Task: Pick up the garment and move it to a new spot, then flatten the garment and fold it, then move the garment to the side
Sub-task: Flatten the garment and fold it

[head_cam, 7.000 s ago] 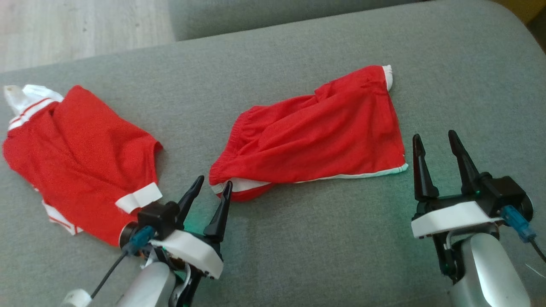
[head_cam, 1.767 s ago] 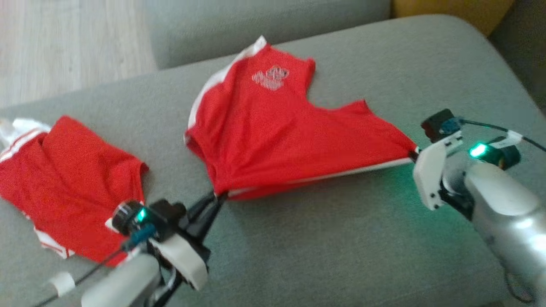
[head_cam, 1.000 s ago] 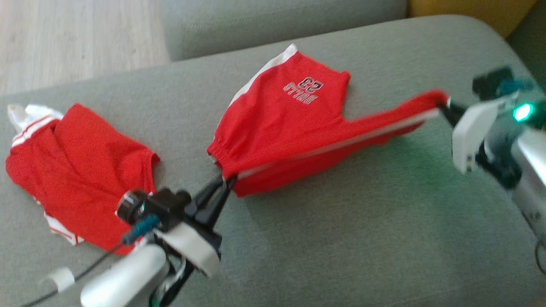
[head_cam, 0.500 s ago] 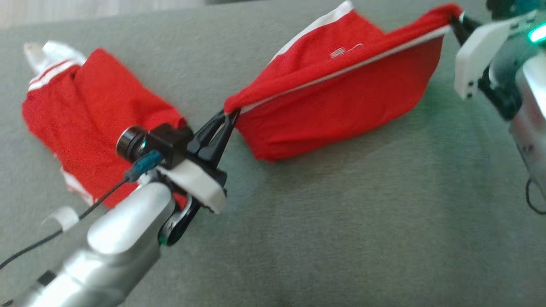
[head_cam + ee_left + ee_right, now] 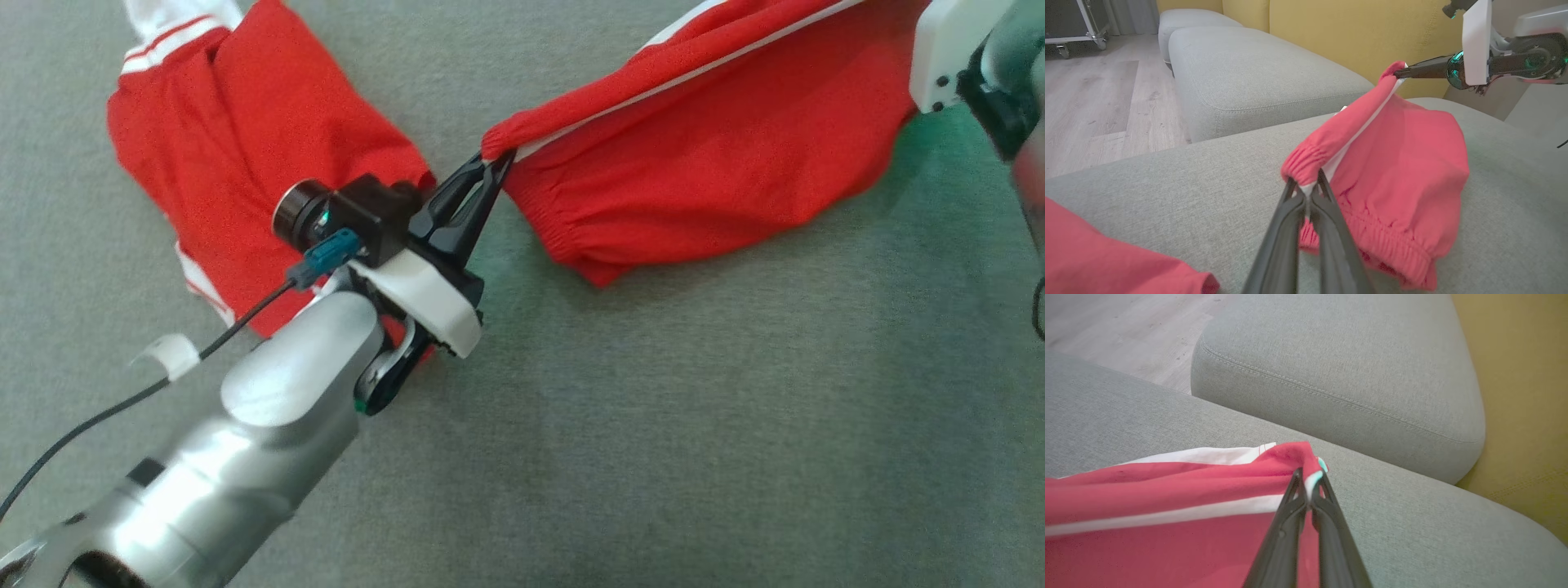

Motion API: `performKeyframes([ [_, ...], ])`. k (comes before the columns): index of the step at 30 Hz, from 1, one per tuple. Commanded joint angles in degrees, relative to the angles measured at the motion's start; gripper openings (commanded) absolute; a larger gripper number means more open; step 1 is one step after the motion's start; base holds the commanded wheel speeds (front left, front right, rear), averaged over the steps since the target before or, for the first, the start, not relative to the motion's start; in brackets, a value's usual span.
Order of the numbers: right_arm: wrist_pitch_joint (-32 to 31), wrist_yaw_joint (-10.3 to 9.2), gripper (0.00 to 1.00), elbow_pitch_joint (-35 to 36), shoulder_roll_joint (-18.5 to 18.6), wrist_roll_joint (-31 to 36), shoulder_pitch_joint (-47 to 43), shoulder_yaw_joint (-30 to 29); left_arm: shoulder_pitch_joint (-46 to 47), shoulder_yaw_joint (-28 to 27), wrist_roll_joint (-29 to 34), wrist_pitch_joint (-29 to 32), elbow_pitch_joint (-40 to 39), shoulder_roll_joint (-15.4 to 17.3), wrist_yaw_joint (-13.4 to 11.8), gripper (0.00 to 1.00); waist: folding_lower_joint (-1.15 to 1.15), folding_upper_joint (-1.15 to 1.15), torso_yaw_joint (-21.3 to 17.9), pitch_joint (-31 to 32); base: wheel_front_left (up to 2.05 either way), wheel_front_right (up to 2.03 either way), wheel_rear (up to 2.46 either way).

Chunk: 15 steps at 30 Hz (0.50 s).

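works over a broad grey sofa seat. holds the red garment stretched in the air right of centre, white-striped edge taut, gathered elastic edge sagging toward the seat. has a second red garment lying crumpled on the seat at the left. clamps the left gripper tight on the garment's near-left corner; pinches the right gripper closed on its far-right corner.

I am set up in a living room, by the look of it: grey sofa cushions, a yellow backrest behind them, pale wood floor (a wheeled metal frame stands at its far end).
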<state>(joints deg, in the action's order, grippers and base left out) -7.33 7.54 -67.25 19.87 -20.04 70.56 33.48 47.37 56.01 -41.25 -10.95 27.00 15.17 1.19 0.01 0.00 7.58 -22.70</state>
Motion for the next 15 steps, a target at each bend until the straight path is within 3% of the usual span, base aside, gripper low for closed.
performKeyframes([
  [1,0.8,-0.05,0.0,0.4,-0.6,0.5,2.0,0.6,2.8,-1.5,0.7,-0.6,-0.4,0.7,0.3,0.0,-0.01,0.0,1.4,-1.2,0.0,0.0,0.0],
  [8,2.1,-0.05,0.0,-2.6,-0.5,0.6,3.4,1.0,5.1,-0.8,1.2,-1.3,2.4,-1.8,1.4,0.0,-0.01,0.0,3.5,-3.3,0.0,0.0,0.0],
  [9,3.0,-0.05,0.71,-2.8,-0.4,0.8,3.7,0.9,5.3,-0.8,1.2,-1.4,2.9,-2.1,1.4,0.0,-0.01,0.0,3.7,-3.5,0.0,0.0,0.0],
  [10,3.8,-0.05,1.0,-3.3,-0.3,0.9,4.1,0.5,5.6,-0.8,1.2,-1.5,3.4,-2.4,1.5,0.28,-0.01,0.0,3.9,-3.7,0.0,0.0,0.0],
  [12,4.6,-0.05,1.0,-4.1,-0.5,0.9,4.4,-0.1,5.9,-0.8,1.1,-1.7,4.3,-2.9,1.7,0.47,-0.01,0.0,4.1,-3.8,0.0,0.0,0.0],
  [13,5.2,-0.05,1.0,-4.4,-0.7,0.9,4.4,-0.4,6.1,-0.9,1.0,-1.8,4.8,-3.1,1.8,0.7,-0.01,0.0,4.1,-3.8,0.0,0.0,0.0],
  [14,5.9,-0.05,1.0,-4.6,-0.8,0.9,4.5,-0.6,6.1,-1.0,1.0,-2.0,5.2,-3.2,1.8,0.99,-0.01,0.0,4.0,-3.7,0.0,0.0,0.0],
  [15,6.7,-0.05,1.0,-4.8,-0.9,1.1,4.6,-0.7,6.2,-1.1,1.0,-2.2,5.6,-3.3,1.8,1.0,-0.01,0.0,3.9,-3.5,0.0,0.0,0.0],
])
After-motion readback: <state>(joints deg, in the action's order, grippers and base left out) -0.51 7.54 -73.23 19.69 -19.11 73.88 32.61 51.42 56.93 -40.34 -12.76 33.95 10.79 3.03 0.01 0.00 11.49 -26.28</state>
